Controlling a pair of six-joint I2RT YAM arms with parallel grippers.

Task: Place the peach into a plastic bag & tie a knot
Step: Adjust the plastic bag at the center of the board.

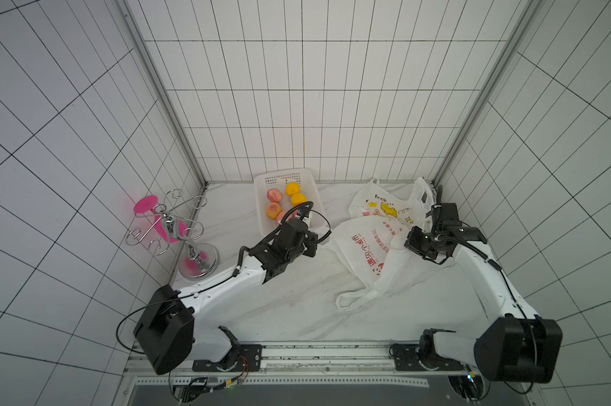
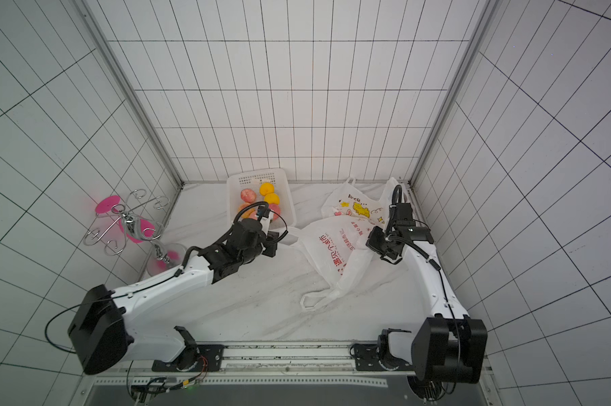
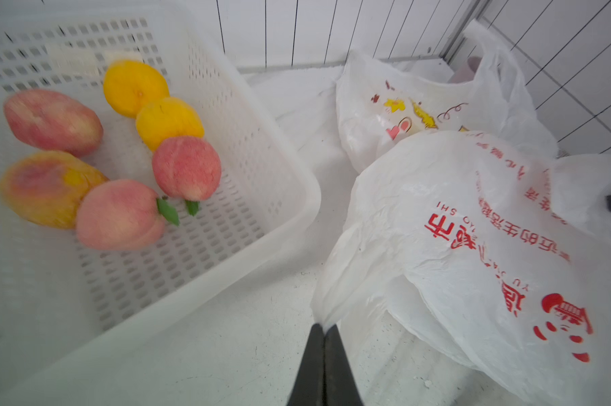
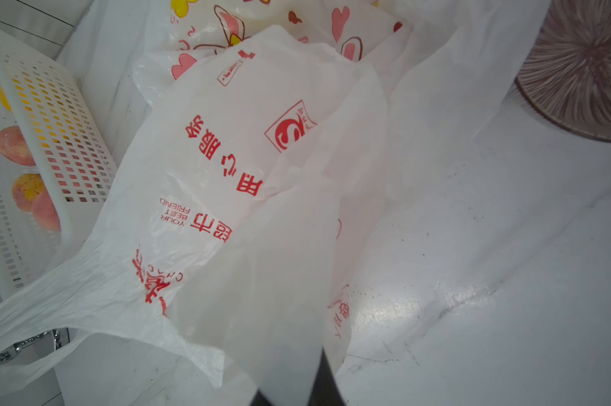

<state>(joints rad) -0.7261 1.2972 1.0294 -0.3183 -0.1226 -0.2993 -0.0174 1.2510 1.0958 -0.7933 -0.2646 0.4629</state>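
Observation:
Two pink peaches with green leaves lie in the white basket among other fruit; in both top views the arm partly hides them. The plastic bag with red lettering is held up over the table between the arms. My left gripper is shut, pinching a bunched corner of that bag beside the basket's near corner. My right gripper is at the bag's opposite side. Bag film drapes over its jaws, and only one dark finger shows clearly.
A second bag with cartoon prints lies behind, against the back right corner. A ribbed brown dish sits near it. A chrome wire stand with pink pieces stands at the left wall. Yellow fruits share the basket.

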